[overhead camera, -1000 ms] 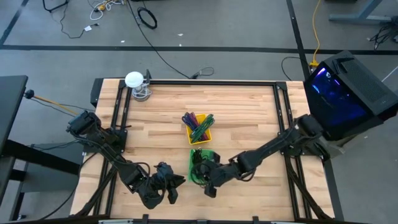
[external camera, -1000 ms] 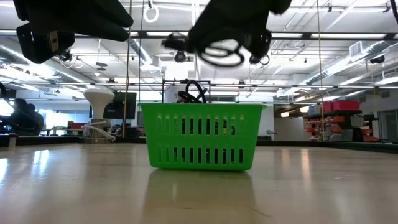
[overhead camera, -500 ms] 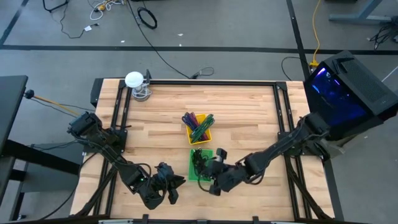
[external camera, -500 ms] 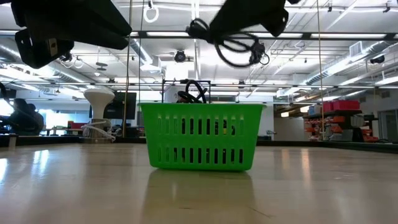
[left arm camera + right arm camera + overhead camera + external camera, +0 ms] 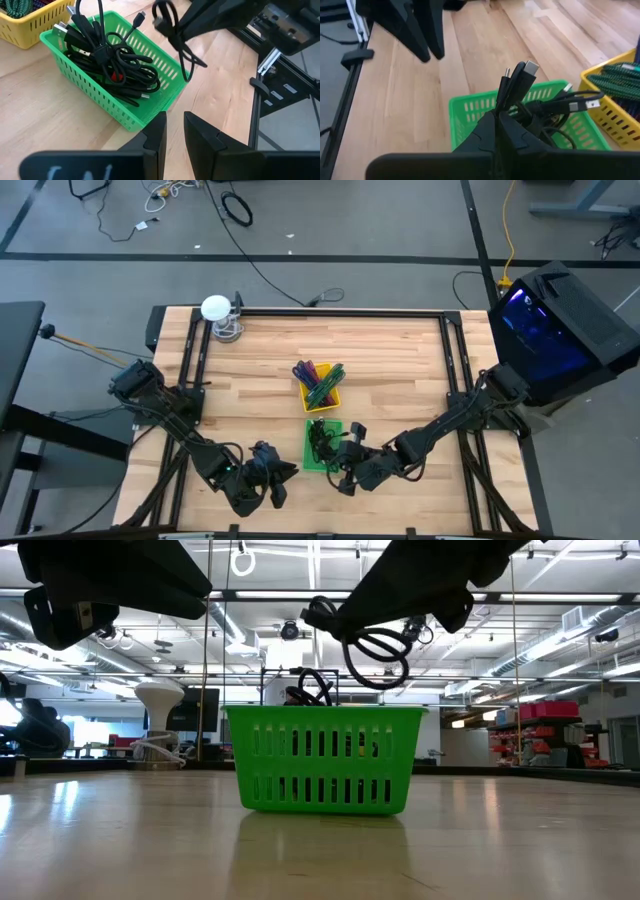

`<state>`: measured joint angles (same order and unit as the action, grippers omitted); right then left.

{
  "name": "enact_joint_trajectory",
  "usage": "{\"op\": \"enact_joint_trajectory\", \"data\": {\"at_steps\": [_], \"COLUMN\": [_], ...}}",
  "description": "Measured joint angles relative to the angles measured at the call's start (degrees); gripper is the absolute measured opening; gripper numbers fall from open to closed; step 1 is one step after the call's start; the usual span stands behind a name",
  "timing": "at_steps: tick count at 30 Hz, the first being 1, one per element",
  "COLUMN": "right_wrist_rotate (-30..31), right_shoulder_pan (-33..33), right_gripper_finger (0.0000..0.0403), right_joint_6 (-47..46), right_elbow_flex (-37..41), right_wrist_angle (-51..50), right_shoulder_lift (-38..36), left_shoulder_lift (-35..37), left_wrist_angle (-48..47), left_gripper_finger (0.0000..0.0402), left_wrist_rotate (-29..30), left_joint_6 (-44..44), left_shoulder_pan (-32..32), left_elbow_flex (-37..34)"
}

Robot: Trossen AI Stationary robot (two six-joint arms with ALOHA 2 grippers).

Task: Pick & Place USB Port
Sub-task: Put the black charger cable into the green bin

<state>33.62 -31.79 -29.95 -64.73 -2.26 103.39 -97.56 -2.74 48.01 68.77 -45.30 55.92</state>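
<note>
**USB cable lifted clear of the green basket**

Since the earlier frame, the right arm has been drawn back toward its own side, and the cable is still carried over the basket, near its rim. On the tabletop (image 5: pixel 400 370), the green basket (image 5: pixel 322 445) is left holding the remaining tangle. The right gripper (image 5: pixel 496 116) is closed on the USB cable (image 5: pixel 362 632), its plugs pointing upward. The left gripper (image 5: pixel 172 131) is held slightly parted nearby, holding nothing. The dangling loop is best kept above the rim so that nothing is snagged.
</note>
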Motion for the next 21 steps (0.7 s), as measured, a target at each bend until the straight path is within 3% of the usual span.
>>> {"op": "enact_joint_trajectory", "data": {"at_steps": [8,13,21], "right_wrist_rotate": [0.1,0.05,5.41], "right_shoulder_pan": [0.07,0.11,0.28], "right_gripper_finger": [0.0015,0.0059,0.0132], "right_joint_6": [1.58,0.48,0.67], "right_elbow_flex": [0.0,0.0,0.0], "right_wrist_angle": [-0.39,-1.52,-1.8], "right_shoulder_lift": [0.24,0.24,0.26], "left_shoulder_lift": [0.0,0.0,0.0], "left_wrist_angle": [0.0,0.0,0.0], "left_gripper_finger": [0.0069,0.0069,0.0069], "left_wrist_rotate": [-0.01,-0.02,-0.02], "left_joint_6": [0.02,0.02,0.04], "left_shoulder_pan": [0.0,0.0,0.0], "left_elbow_flex": [-0.01,0.0,0.0]}}
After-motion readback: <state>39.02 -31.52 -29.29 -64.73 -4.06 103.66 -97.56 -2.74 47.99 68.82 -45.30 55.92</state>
